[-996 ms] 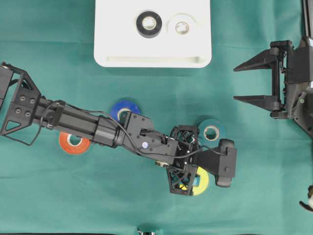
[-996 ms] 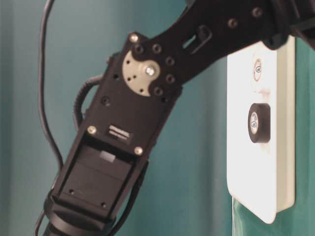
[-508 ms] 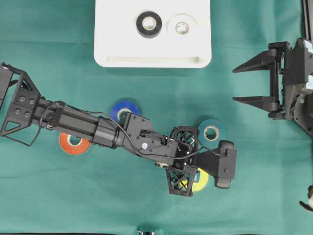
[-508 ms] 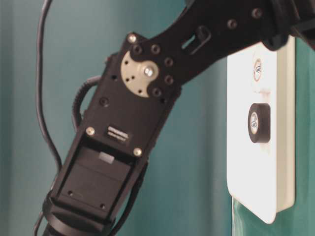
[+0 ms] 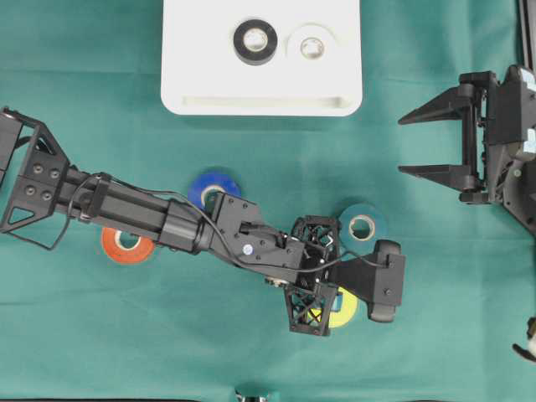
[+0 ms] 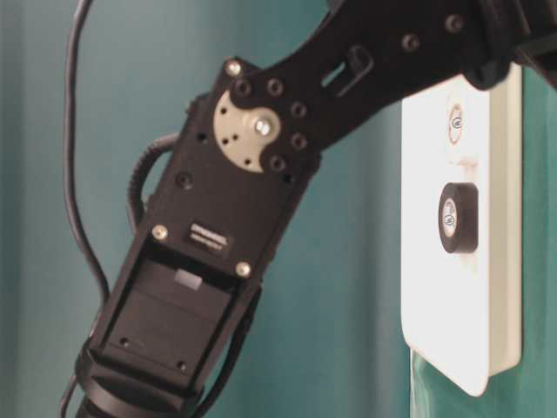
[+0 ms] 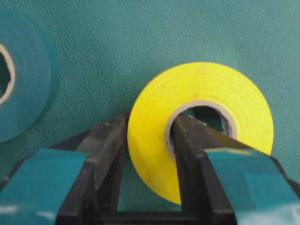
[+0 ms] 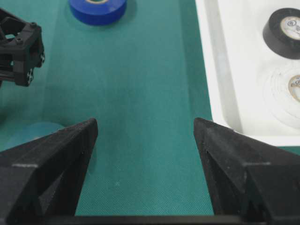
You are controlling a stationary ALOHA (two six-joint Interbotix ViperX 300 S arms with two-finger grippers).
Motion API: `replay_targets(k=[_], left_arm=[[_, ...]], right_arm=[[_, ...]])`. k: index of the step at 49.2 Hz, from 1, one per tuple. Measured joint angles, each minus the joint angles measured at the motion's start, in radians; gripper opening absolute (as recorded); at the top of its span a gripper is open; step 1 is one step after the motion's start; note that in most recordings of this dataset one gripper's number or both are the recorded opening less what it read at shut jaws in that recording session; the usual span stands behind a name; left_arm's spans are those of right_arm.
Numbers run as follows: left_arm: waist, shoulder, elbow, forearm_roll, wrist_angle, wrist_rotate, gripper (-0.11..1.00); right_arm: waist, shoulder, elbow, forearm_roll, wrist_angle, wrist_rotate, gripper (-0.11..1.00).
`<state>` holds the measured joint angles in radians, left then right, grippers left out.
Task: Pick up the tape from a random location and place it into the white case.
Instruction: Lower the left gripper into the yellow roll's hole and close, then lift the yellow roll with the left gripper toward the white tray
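Left gripper (image 7: 147, 154) clamped on yellow tape (image 7: 201, 126) flat on green tabletop (image 5: 251, 352): one finger (image 7: 190, 154) inside core, other against outer edge. Right gripper (image 5: 427, 142) fingers spread, holding nothing. White case (image 5: 193, 75) at far edge, holding black roll (image 5: 255, 41) and white roll (image 5: 311, 47).

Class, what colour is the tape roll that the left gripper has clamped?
Yellow. The tape roll held by the left gripper shows best in the left wrist view.

- We see a table under green cloth (image 5: 435, 335).
- On it lie the white case (image 5: 261, 84) and yellow (image 5: 342, 311), teal (image 5: 362, 224), blue (image 5: 213, 188) and orange (image 5: 126, 245) tape rolls.
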<state>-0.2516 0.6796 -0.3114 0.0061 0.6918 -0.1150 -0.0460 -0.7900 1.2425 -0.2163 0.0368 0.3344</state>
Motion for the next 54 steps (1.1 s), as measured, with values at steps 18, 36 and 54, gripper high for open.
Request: replay_targets(k=[18,36,54], left_arm=[[-0.003,-0.008,0.0,-0.002,0.017,0.0,0.25],[-0.006,-0.124,0.0,-0.002,0.063,0.005,0.25],[-0.006,-0.281,0.0,0.0,0.133,0.008,0.25]], right_arm=[[0.0,0.0,0.0,0.0,0.0,0.0,0.79],[0.0,0.0,0.0,0.0,0.0,0.0,0.79],[0.0,0.0,0.0,0.0,0.0,0.0,0.79]])
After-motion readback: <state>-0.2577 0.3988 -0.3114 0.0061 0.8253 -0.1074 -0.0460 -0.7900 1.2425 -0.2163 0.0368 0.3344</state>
